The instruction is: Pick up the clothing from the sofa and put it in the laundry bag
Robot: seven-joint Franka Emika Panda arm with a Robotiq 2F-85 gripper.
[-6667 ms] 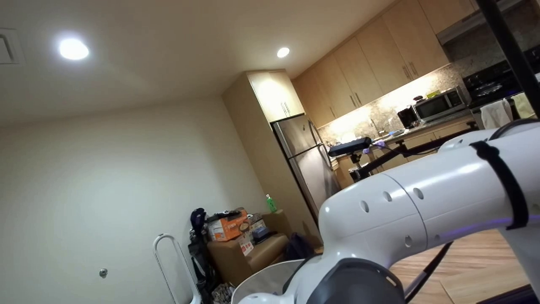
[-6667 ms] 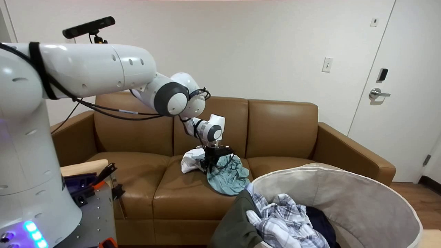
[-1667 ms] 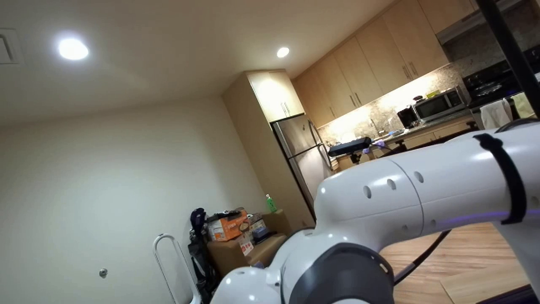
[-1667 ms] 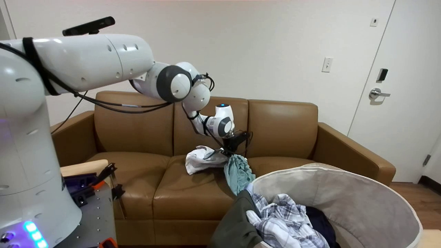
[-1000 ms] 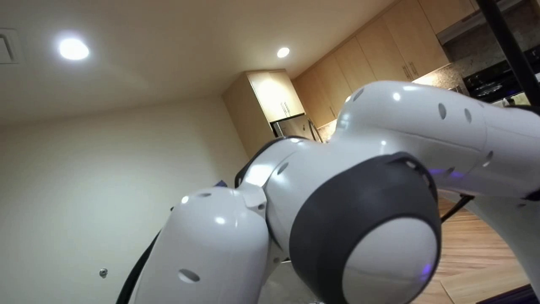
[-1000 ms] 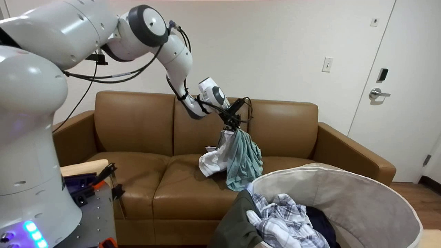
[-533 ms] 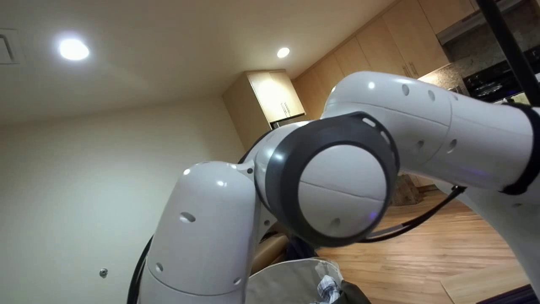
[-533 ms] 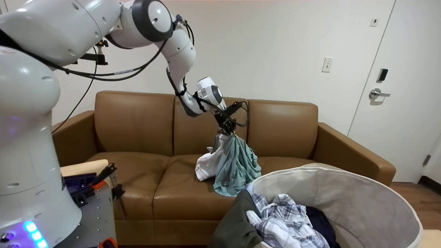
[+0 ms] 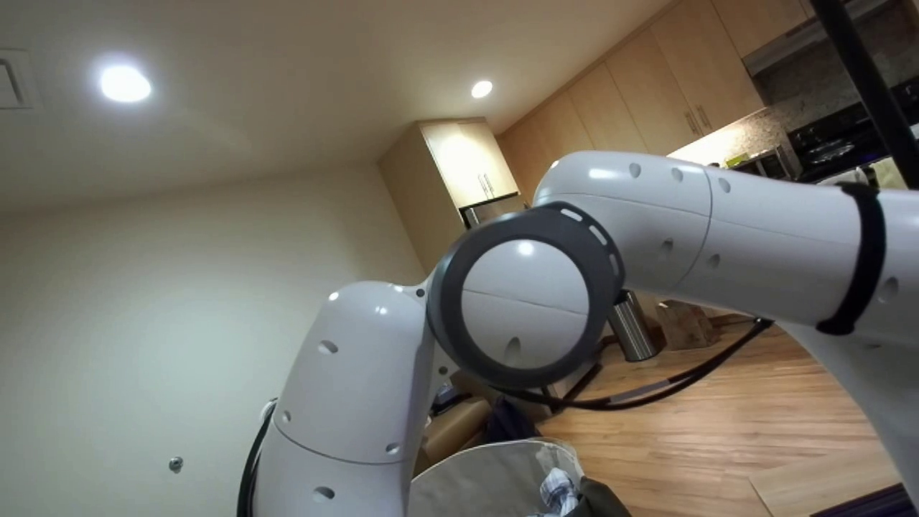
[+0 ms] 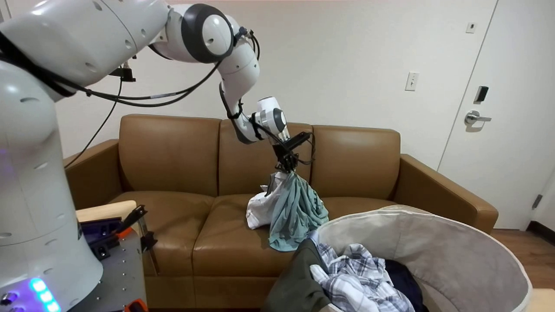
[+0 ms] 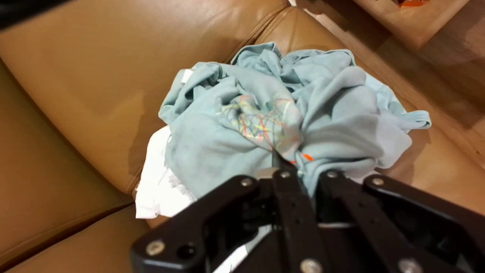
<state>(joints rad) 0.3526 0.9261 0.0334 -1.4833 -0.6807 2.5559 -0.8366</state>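
Teal cloth [image 10: 299, 212], deeply creased, hangs from the black gripper [image 10: 287, 167], and the wrist view shows the fingers [image 11: 295, 212] clamped on a gathered pinch of it. White cloth [image 10: 262, 211] dangles alongside, bunched up under the same fingers; I cannot tell whether they pinch it too. Both are over the middle seat of the brown leather sofa [image 10: 355, 160], outside the laundry bag [image 10: 459, 255], and whether their lower ends touch the seat is unclear. Orange and yellow printed lines cross the teal cloth close to the fingers.

Wide, round-rimmed and pale grey inside, the laundry bag stands in front of the sofa, showing in both exterior views. Plaid clothing [image 10: 357, 277] and a navy garment [image 10: 401, 277] lie in it, and a dark olive garment [image 10: 299, 277] drapes over its rim. In an exterior view the white arm [image 9: 352, 380] bends at a dark-ringed joint, in front of wooden cabinets [image 9: 646, 86]
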